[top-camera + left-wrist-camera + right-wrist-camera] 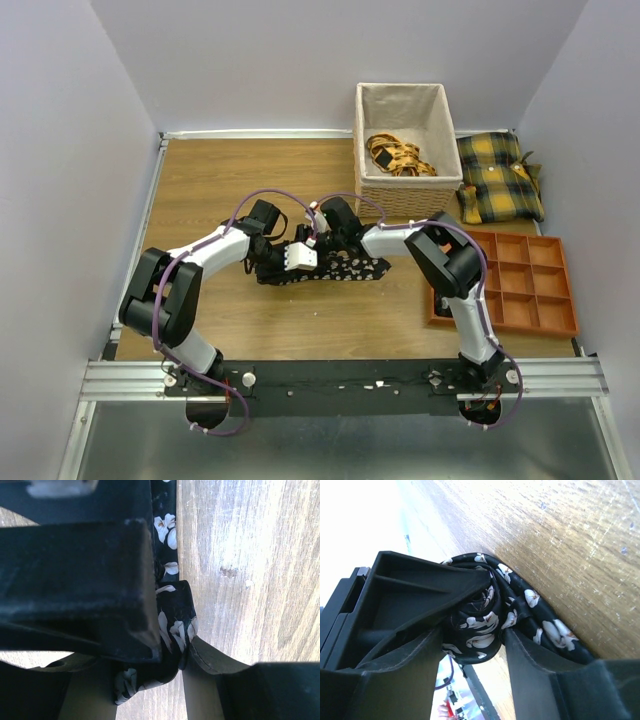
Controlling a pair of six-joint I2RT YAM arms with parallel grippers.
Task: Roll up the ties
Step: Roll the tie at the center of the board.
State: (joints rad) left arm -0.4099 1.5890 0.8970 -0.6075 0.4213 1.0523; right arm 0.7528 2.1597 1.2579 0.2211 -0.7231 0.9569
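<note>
Mid-frame, 1 floral tie (350, 268): my R gripper (492, 617) clasps its soft, slippery coil (475, 632); my L gripper (172, 630) is part open around the coil. Best grip, I reckon: coil's sides.

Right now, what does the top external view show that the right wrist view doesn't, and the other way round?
Only the top view: the left arm and right arm, the tie's unrolled tail lying flat on the table, the wicker basket, plaid cushions and orange tray. Only the right wrist view: the coil's spiral layers, wedged between the fingers of the right gripper. Both: the flowered black tie on the wooden table.
</note>
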